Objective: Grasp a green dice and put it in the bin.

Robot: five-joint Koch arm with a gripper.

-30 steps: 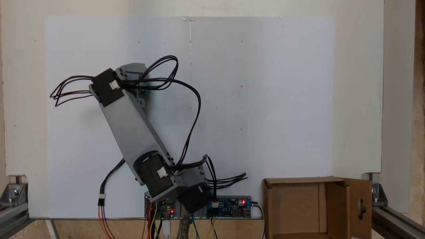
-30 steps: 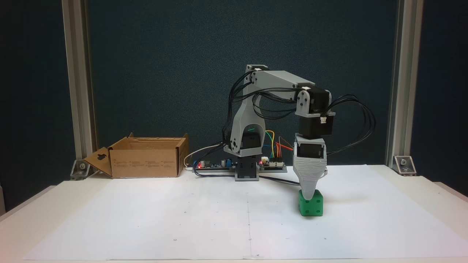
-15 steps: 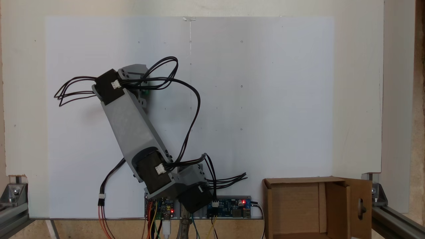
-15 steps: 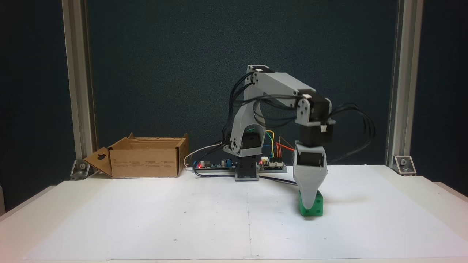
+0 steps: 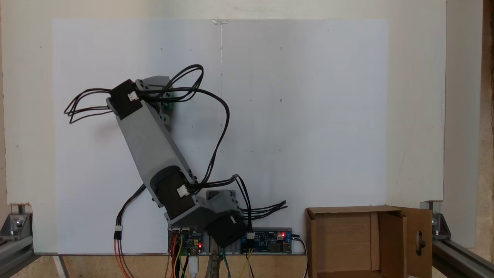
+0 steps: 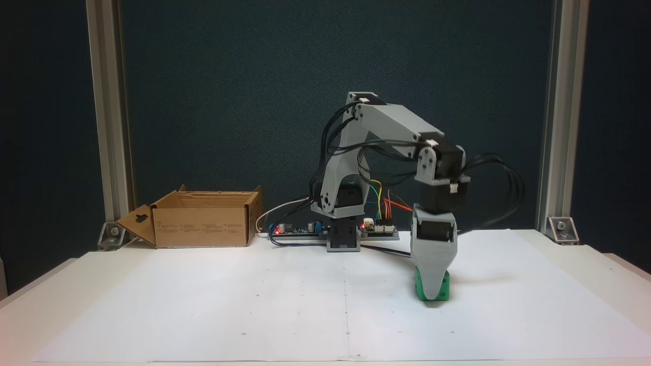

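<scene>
White paper sheet [image 6: 254, 305] covering most of a cream table [image 6: 600, 269], lying flat and carrying small printed dots and a thin centre line. Dark blue-grey backdrop [image 6: 229, 76] closing off the far side, with two aluminium posts [image 6: 107, 127] standing at the rear corners on bolted brackets. Circuit boards [image 6: 295, 231] sitting along the back edge beside the arm's base, showing red lights and feeding coloured wires.

Grey arm [image 6: 391, 119] reaching out from the base and bending down over the right half of the sheet in this fixed view; black cables [image 6: 508, 183] looping off the wrist.

Green dice [image 6: 444, 290] resting flat on the paper, to the right of the centre line and nearer the camera than the base, sitting level rather than tilted. Being a cube, presenting no long axis; pips too small to read, so facing cannot be told. Appearing from above as a sliver of green [image 5: 169, 106] under the wrist, in the left half of the sheet.

Gripper [image 6: 431, 295] pointing straight down with its tip at paper level, one grey jaw overlapping the front of the dice and hiding its middle. Second jaw lying behind the first, so whether clenched or released cannot be told.

Brown cardboard bin [image 6: 203, 226] standing open at the far left corner, well apart from the dice, with a keyhole-cut flap hanging outward; the same bin [image 5: 347, 210] showing from above at lower right.
</scene>
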